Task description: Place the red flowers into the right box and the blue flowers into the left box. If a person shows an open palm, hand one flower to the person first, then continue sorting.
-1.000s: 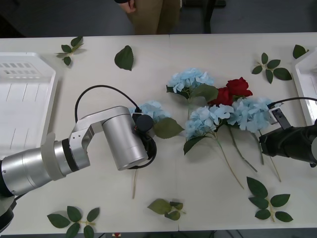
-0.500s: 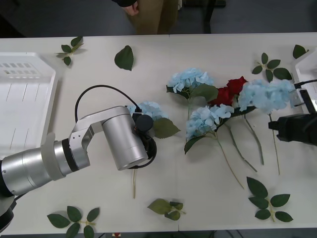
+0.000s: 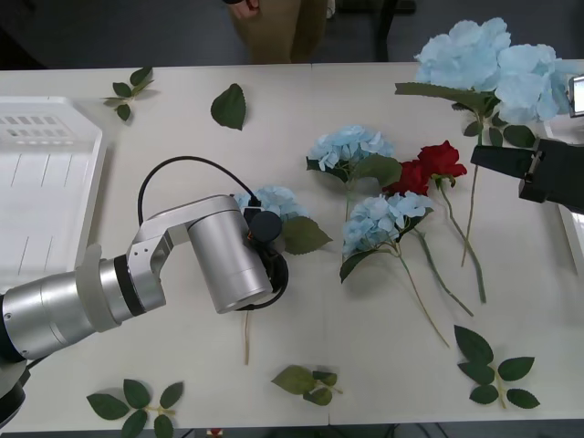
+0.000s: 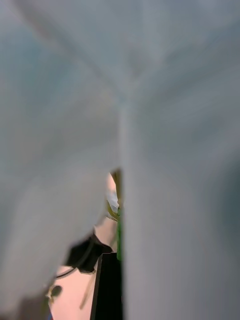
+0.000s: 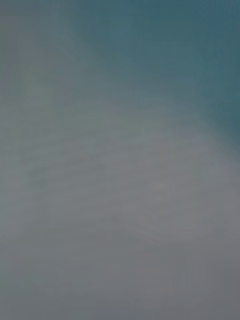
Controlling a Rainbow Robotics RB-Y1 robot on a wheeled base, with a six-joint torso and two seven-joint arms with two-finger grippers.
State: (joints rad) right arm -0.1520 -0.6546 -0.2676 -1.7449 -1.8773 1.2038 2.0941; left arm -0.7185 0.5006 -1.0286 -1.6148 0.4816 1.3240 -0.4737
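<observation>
My right gripper (image 3: 484, 160) is shut on the stem of a blue flower (image 3: 493, 59), which it holds in the air at the far right. The stem (image 4: 119, 240) hangs down past a black finger (image 4: 107, 285). Two red flowers (image 3: 436, 164) lie mid-table among other blue flowers (image 3: 351, 146), one of them (image 3: 383, 217) just in front. My left arm's wrist (image 3: 233, 265) hovers over another blue flower (image 3: 276, 199) and hides its gripper. The left box (image 3: 91, 137) is at the left edge. A strip of the right box (image 3: 577, 246) shows under my right arm. The open palm is out of view.
Loose green leaf sprigs lie around the table: far left (image 3: 128, 89), front left (image 3: 137, 401), front middle (image 3: 306, 383), front right (image 3: 497, 370). A single leaf (image 3: 230, 106) lies far centre. A person in tan trousers (image 3: 278, 27) stands behind the table.
My right arm has lifted the blue flower off the pile and carried it up and toward the far right. The left arm has not moved.
</observation>
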